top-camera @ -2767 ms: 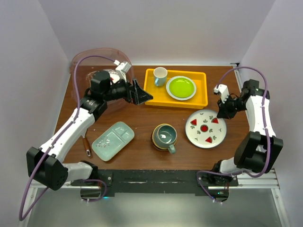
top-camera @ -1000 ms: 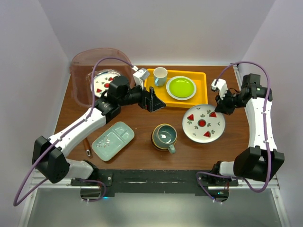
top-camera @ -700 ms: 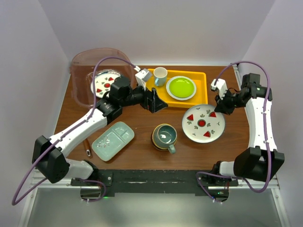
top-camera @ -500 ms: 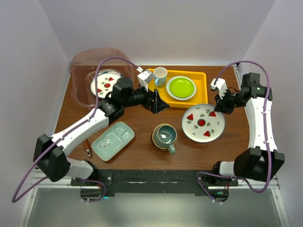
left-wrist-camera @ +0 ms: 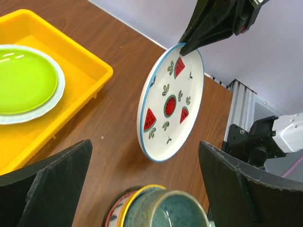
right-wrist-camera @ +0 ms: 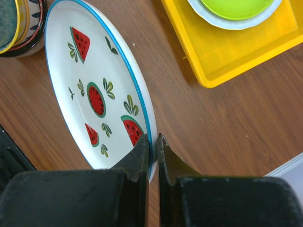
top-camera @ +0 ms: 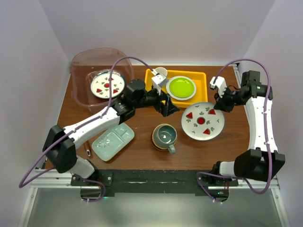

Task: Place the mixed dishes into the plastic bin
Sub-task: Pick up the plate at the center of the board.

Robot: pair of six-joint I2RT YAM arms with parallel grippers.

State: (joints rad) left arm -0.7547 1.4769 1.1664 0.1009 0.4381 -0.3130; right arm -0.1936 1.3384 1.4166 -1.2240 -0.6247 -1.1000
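Pale green divided tray (top-camera: pixel 112 141) at near left of table (top-camera: pixel 139 153), lying flat, neither arm on it. To its right, near centre: teal mug (top-camera: pixel 164 135) seated in a stack of patterned bowls (top-camera: pixel 156 142), handle toward the near right. No gripper in contact.

Further back, right of centre: white watermelon plate (top-camera: pixel 201 120), blue-rimmed, tipped up on a slant, patterned face toward the left. Far right rim pinched between the narrow-set fingers of right gripper (right-wrist-camera: pixel 152 139), clamped on that edge. Low edge above the wood, not touching the table.

Left of that plate, between bowl stack and yellow tray (top-camera: pixel 200 97): left gripper (top-camera: pixel 171 108), jaws spread wide, nothing between them, pointed right toward the tilted plate and clear of it.

Far centre: yellow tray, holding lime-green plate (top-camera: pixel 181 87) and, at its far left corner, small white cup (top-camera: pixel 160 72), partly hidden behind the left wrist.

Far left corner: plastic bin (top-camera: pixel 79 82), translucent, upright. Inside, flat on its floor: second watermelon plate (top-camera: pixel 107 84). All other dishes outside the bin.
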